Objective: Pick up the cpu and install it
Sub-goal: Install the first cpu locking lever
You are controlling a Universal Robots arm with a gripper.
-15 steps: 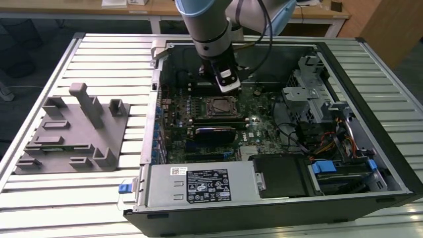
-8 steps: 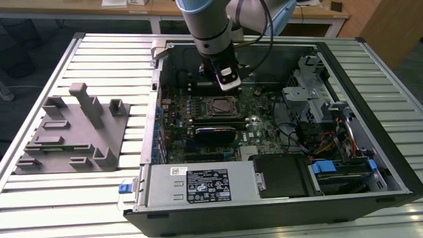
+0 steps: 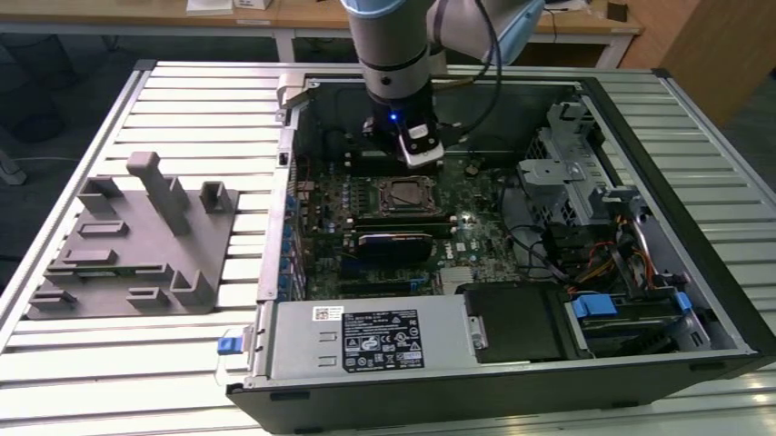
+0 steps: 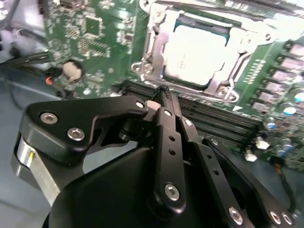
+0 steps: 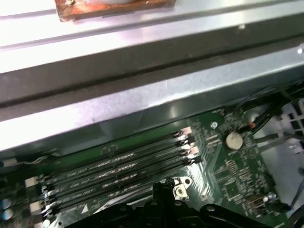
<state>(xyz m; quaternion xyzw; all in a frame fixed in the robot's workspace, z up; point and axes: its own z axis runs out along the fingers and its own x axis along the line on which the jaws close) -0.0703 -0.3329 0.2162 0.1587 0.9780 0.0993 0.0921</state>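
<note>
Open computer case (image 3: 679,272) lying on a slatted metal worktop (image 3: 182,100), motherboard (image 3: 485,236) facing up. Seated in the square socket frame (image 3: 401,194) near the middle of the board: the cpu (image 4: 197,52), pale silvery top up, framed by the socket's metal bracket in the second wrist view. Hanging over the far part of the board, just beyond the socket in the exterior view: the arm's pincer (image 3: 419,156), a small blue light glowing on the wrist above it. In the second wrist view, black pincer linkage (image 4: 166,142) with fingers pressed together to a single tip, pinching nothing, the tip over the dark memory slots (image 4: 213,118) just beside the socket. Same slots as four long parallel rows (image 5: 114,166) in the first wrist view, with a round coin cell battery (image 5: 233,138) on the green board near one end. On the exterior view's left, well apart from the case: a grey plastic tray (image 3: 134,241) with upright posts, resting on the worktop. Along the near side of the case: a grey power supply box (image 3: 363,341) with a label.
</note>
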